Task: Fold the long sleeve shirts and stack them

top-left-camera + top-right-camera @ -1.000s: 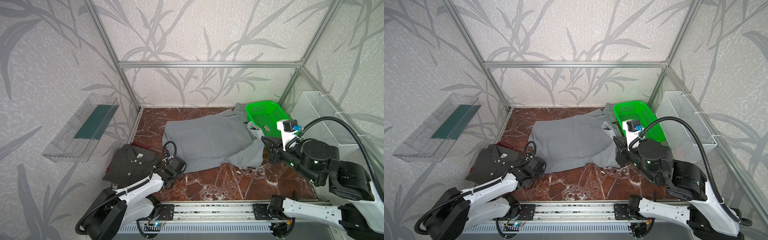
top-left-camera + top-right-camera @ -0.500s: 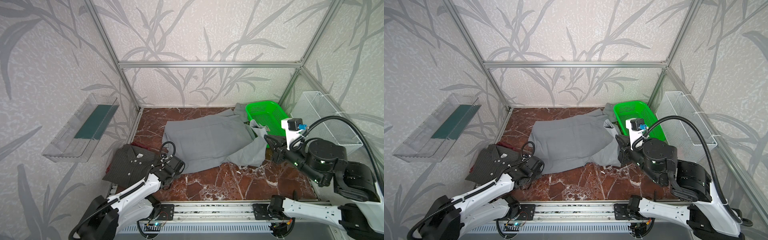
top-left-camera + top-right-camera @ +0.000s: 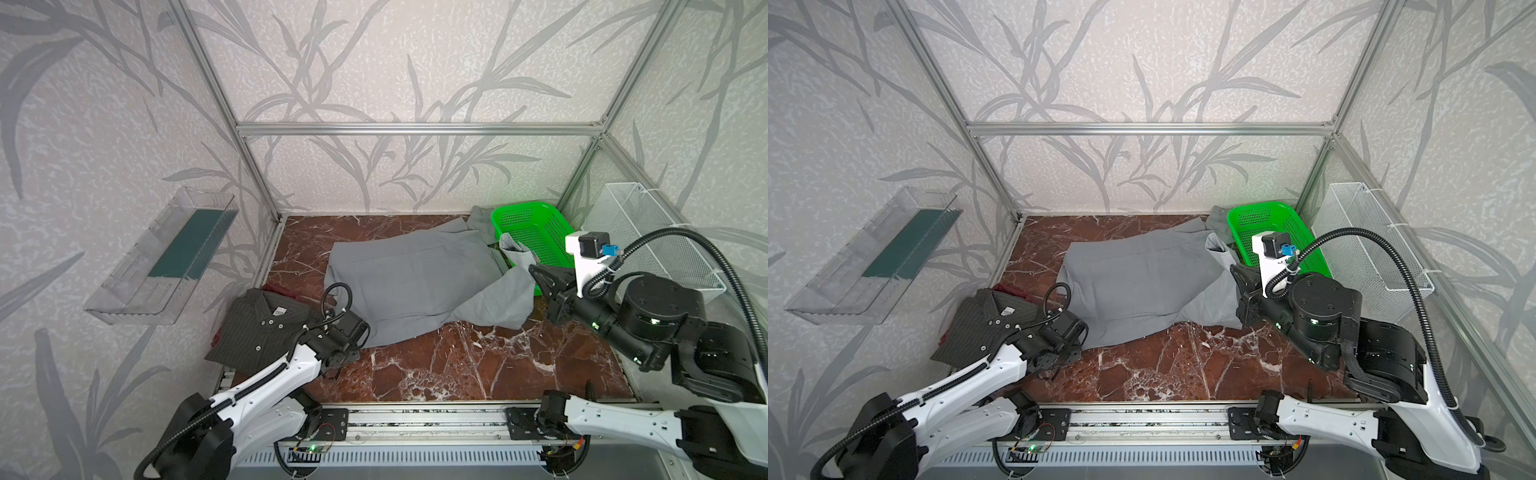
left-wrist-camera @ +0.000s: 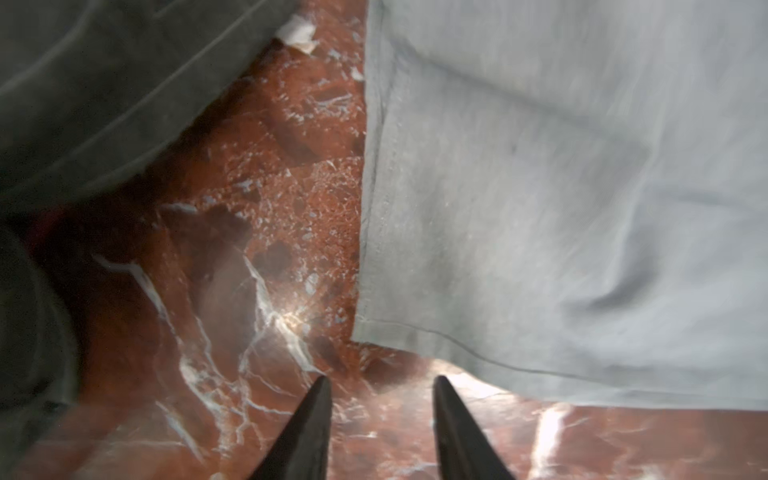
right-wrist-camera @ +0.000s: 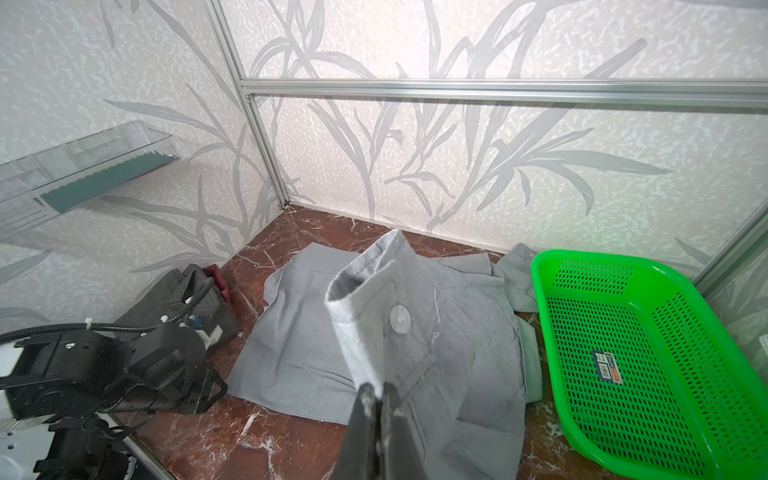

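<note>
A small blue and orange sticker [image 5: 606, 365] lies on the floor of the green basket [image 5: 540, 316], its print too small to read. A white neck tag [image 3: 277, 309] shows inside the collar of the pinstriped shirt [image 3: 257, 328], and its writing cannot be made out either.

The grey shirt [image 3: 415, 282] lies spread across the middle of the bench [image 3: 457, 365], its far right part up against the basket. The right hand [image 5: 378, 388] is closed tight on this shirt's sleeve just below the cuff [image 5: 374, 299], which stands up off the cloth with a pale button [image 5: 400, 319] facing the wrist camera.

The pinstriped shirt sits folded at the front left corner of the bench, on top of a bit of red cloth [image 3: 278, 289] and apart from the grey shirt. The left hand [image 4: 382, 380] hangs over bare marble beside the near corner of the grey shirt, its fingers [image 4: 316, 415] parted with nothing between them.

Against the picture from a second ago, the right hand has barely moved and the gripped sleeve is about where it was. The left arm sits almost where it was, and the pinstriped shirt has not shifted.
</note>
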`<state>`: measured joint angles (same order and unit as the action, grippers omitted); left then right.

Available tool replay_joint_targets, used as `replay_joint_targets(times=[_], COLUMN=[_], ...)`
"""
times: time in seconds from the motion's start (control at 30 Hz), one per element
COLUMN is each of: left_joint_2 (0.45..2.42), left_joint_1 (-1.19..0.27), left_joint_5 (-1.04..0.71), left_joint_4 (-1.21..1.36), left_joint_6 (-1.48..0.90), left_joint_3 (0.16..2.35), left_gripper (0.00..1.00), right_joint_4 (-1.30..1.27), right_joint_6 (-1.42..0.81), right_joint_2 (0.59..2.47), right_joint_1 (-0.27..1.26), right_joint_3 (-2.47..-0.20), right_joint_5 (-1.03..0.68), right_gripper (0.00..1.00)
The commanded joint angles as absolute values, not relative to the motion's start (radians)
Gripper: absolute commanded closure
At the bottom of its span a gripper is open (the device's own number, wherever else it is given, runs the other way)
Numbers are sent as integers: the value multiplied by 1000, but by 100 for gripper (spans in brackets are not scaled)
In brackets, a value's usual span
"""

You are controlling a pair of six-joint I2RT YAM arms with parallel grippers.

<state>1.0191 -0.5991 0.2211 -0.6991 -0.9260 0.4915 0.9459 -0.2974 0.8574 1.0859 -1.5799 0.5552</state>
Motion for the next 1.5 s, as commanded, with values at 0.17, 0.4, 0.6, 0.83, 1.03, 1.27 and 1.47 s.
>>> replay_joint_targets(times=[0.17,0.4,0.6,0.83,1.03,1.27,1.47], left_joint_2=[942,968,990,1017,1027,1036,973], left_joint_1=[-503,-486,-478,-478,-478,-478,-478], left_joint_5=[165,99,73,82,96,76,39], left_joint_4=[-560,-463,-410,-407,-401,-372,-393], left_joint_6=[-904,-927,-941,-934,-932,-925,-929], left_joint_3=[411,354,306,314,318,313,321], left_gripper=[33,38,51,66,89,100,100], right_joint_4=[931,930,930,942,946,955,954], right_joint_6=[-308,-317,-324,-327,-333,-337,-337], right_joint_2=[859,880,891,896,891,885,882], right_joint_1=[1090,1091,1091,1090,1091,1090,1091], right_joint_3=[-1580,-1586,-1592,-1606,-1604,-1606,-1605], right_joint_5=[529,522,519,528,528,525,520], right_gripper=[100,100,100,100,100,100,100])
